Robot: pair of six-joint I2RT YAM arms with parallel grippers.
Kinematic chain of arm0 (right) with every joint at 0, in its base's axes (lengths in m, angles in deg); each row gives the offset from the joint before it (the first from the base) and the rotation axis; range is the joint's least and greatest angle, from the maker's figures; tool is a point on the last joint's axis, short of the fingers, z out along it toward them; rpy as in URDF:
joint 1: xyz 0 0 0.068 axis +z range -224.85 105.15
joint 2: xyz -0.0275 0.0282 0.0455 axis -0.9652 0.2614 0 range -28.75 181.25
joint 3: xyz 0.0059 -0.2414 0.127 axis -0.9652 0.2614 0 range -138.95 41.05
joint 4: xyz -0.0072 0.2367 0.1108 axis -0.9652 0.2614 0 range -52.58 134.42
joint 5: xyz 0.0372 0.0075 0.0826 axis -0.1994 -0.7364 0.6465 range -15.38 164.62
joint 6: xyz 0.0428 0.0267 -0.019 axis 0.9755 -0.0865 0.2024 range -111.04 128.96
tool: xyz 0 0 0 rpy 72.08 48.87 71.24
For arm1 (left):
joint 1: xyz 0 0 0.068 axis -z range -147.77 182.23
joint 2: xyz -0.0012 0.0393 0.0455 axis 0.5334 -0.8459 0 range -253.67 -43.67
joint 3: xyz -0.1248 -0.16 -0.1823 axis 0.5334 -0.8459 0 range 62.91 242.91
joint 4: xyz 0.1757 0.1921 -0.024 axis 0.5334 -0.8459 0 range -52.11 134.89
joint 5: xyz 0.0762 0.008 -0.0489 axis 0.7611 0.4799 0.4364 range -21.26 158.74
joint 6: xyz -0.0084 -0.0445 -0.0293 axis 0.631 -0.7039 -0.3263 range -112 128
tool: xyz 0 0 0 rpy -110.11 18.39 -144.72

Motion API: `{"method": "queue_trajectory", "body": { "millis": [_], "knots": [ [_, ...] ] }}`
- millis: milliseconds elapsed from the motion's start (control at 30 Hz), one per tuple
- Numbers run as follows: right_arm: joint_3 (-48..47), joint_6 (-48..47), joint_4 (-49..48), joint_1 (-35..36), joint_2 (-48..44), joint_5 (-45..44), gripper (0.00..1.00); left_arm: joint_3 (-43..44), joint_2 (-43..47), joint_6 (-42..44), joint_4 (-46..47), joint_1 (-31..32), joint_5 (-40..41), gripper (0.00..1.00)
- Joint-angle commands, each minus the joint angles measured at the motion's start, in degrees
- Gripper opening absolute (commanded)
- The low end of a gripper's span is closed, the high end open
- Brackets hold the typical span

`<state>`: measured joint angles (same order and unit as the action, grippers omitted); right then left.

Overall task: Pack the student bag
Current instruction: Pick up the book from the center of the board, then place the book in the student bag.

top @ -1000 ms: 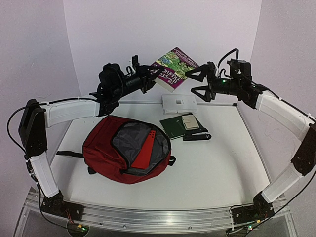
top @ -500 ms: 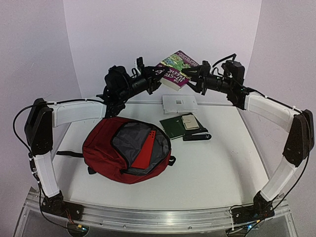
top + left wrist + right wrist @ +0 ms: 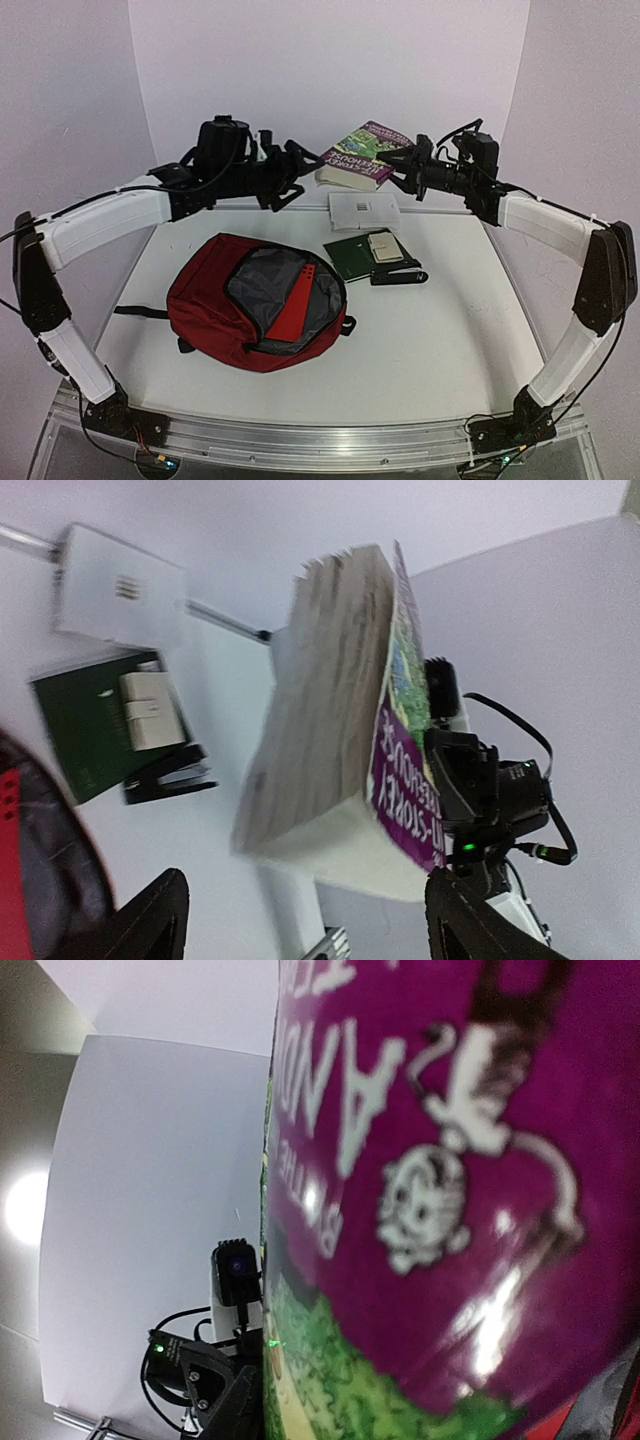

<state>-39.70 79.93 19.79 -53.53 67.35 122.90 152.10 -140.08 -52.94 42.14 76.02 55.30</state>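
- At the left gripper (image 3: 290, 172): stands wide open and holds nothing; no longer clamps the book (image 3: 360, 158) as a second ago, and sits drawn back just clear of its page edge.
- At the right gripper (image 3: 402, 168): closes on the opposite edge of the book, against wide-spread jaws a second ago, and carries it alone in mid-air.
- Between the two grippers: hangs flatter and lower than before, purple-and-green cover up; fills the right wrist view with that cover.
- Below the left gripper, toward the arm bases: lies unmoved on the table (image 3: 450, 340), the student bag (image 3: 215, 290), unzipped, with grey lining showing and a red folder (image 3: 295, 305) standing in the opening.
- Below the right gripper: unchanged too, a white box (image 3: 363, 210), then a green notebook (image 3: 345, 262) with a beige block (image 3: 383, 247) on top and a black stapler (image 3: 398, 275) touching its near edge.
- Under and around both arms: white tabletop, pale lilac walls (image 3: 330, 60) at the back and on both sides.
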Motion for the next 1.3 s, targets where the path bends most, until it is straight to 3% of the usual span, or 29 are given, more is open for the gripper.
{"method": "queue_trajectory", "body": {
  "millis": [0, 67, 233, 433, 733, 833, 1267],
  "knots": [
    [3.2, -2.3, -2.5, -1.9, -4.9, 3.0, 0.0, 0.0, 7.7, 7.2, -33.4, -2.0, 13.5, 0.83],
    [5.8, -4.6, -1.0, -2.0, -6.0, 3.5, 0.0, 0.4, 7.3, 7.6, -43.5, -2.1, 17.4, 0.84],
    [8.1, -15.4, 10.4, -2.0, -7.9, 2.5, 0.0, 1.3, 2.9, 10.3, -57.4, -1.8, 19.5, 0.8],
    [11.3, -23.1, 15.9, -2.1, -9.4, 1.1, 0.0, 5.2, -4.7, 16.7, -57.7, 1.7, 18.9, 0.68],
    [13.2, -26.5, 18.6, -2.0, -10.3, 1.8, 0.0, 26.9, -25.6, 21.6, -71.0, 5.5, 25.5, 0.67],
    [13.6, -27.4, 20.1, -2.0, -11.0, 1.9, 0.0, 30.4, -29.8, 22.5, -72.1, 5.6, 25.6, 0.67],
    [14.7, -30.5, 22.6, -2.0, -12.9, 1.3, 0.0, 28.5, -37.1, 23.6, -69.4, 5.3, 26.9, 0.58]
  ]
}}
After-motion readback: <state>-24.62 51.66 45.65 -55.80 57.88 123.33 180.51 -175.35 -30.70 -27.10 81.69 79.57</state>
